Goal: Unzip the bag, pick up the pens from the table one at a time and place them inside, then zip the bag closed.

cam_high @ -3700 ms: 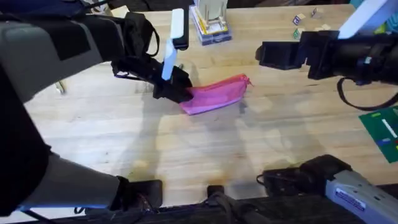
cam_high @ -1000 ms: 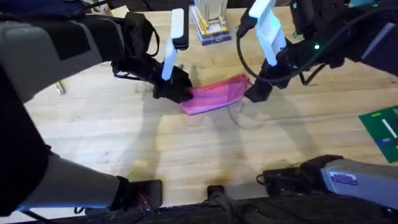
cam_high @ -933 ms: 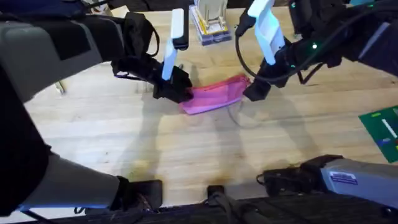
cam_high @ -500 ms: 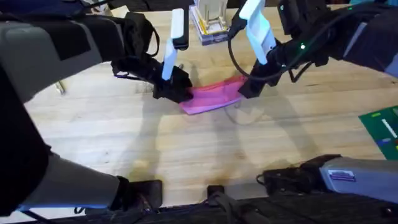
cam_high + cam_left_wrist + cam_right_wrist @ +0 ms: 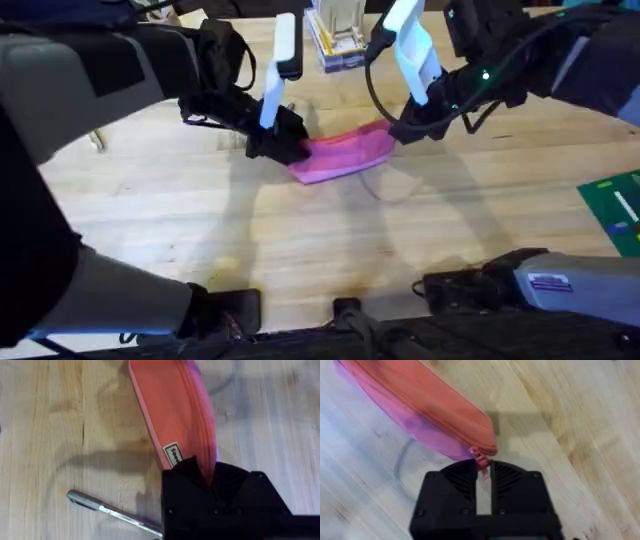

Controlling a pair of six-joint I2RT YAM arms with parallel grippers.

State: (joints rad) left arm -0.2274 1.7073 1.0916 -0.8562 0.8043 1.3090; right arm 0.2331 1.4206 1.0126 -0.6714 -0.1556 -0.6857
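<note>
The pink bag [image 5: 345, 155] is held above the wooden table [image 5: 300, 240], a little behind the middle. My left gripper [image 5: 278, 146] is shut on the bag's left end, and the pink fabric [image 5: 172, 415] runs into its black fingers [image 5: 235, 495]. A grey-silver pen [image 5: 107, 510] lies on the wood right beside that gripper. My right gripper [image 5: 400, 130] is at the bag's right end. The small pink-red zipper pull [image 5: 481, 458] sits pinched at the tips of its fingers [image 5: 507, 485], with the bag [image 5: 420, 405] just beyond.
A holder with stacked items [image 5: 338, 40] stands at the back centre. Small blocks [image 5: 480, 32] lie at the back right and a green board [image 5: 615, 210] at the right edge. A small object [image 5: 97, 140] lies at the left.
My right arm came in from the right and lowered its gripper onto the bag's right end at the zipper pull. The left gripper kept its hold on the left end without moving.
</note>
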